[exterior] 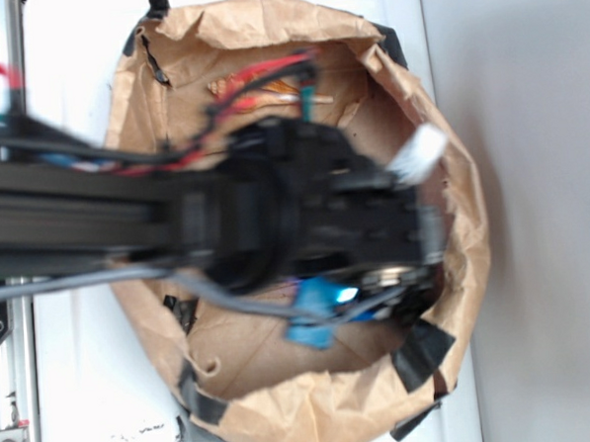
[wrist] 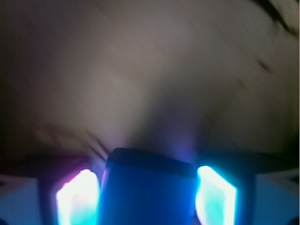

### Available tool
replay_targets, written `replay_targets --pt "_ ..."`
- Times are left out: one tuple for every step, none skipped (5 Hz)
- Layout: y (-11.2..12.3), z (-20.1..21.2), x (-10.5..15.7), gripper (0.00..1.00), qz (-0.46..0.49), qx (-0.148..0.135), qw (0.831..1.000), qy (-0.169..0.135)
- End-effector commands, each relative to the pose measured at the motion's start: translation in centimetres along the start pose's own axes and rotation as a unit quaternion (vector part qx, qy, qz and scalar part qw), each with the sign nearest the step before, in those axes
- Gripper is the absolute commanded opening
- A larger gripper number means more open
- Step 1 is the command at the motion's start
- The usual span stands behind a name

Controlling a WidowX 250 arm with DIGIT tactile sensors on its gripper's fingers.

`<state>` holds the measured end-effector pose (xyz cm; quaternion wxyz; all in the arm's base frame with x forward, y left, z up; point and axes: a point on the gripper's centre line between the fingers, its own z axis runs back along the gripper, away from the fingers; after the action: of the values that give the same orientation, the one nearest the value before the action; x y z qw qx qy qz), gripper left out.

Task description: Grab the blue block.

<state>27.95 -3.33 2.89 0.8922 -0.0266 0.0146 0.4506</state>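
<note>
Blue block [wrist: 147, 190] between the glowing fingers [wrist: 77, 199], flanked close both sides; clamped on it, apparently. Lift straight up, steady grip, clear of the crumpled brown paper [exterior: 440, 154]. Wrist view alone shows block seated between fingers. Exterior view: gripper [exterior: 378, 286] mostly hidden under arm, only blue scraps showing, paper-lined bowl on white desk [exterior: 86, 390].

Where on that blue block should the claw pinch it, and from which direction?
Across its narrow width, on the two long flat sides, coming straight down from above. The wrist view shows the blue block lying between the glowing fingers of the gripper, its parallel sides facing them. It sits low inside the paper-lined bin, so a side approach looks blocked. Whether the fingers already touch it is too blurred to tell.
</note>
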Motion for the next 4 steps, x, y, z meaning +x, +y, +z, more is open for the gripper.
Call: replay_targets --pt "1.2 2.7 1.1 0.00 -0.013 -0.053 0.998 -0.020" --pt "1.8 4.4 2.0 0.00 -0.008 -0.073 0.997 -0.015" --pt "3.5 7.3 2.9 0.00 -0.022 -0.102 0.994 -0.014" --pt "5.3 10.0 3.1 0.00 -0.065 -0.099 0.992 -0.044"
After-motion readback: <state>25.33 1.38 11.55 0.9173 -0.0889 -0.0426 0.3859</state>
